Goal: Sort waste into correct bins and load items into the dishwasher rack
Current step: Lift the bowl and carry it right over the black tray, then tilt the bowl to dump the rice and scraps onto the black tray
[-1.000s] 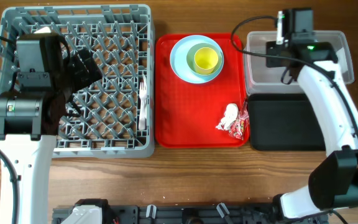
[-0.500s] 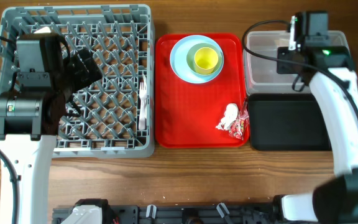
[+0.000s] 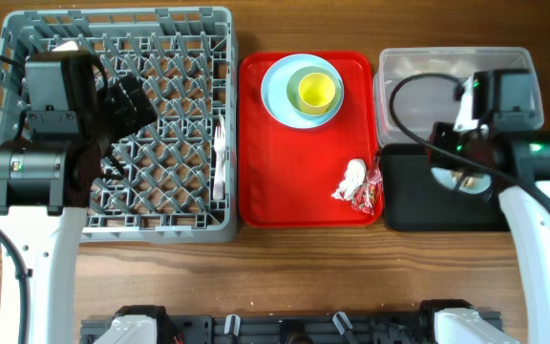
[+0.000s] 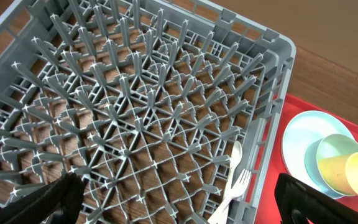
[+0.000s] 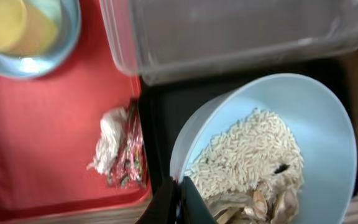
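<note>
Our left gripper (image 4: 179,199) is hanging over the rack (image 3: 160,134), jaws spread wide, gripping nothing. A fork (image 4: 240,185) and spoon (image 4: 234,155) are lying by its right wall. On the red tray (image 3: 294,182) we are seeing a cup (image 3: 317,91) sitting in a bowl (image 4: 325,155) on a plate (image 3: 273,91), with napkin (image 3: 351,178) and wrapper (image 3: 370,196) touching nearby. Our right gripper (image 5: 180,200) is pinching the rice bowl (image 5: 316,124) by its rim over the black tray (image 3: 418,205), beside the tub (image 3: 418,81).
</note>
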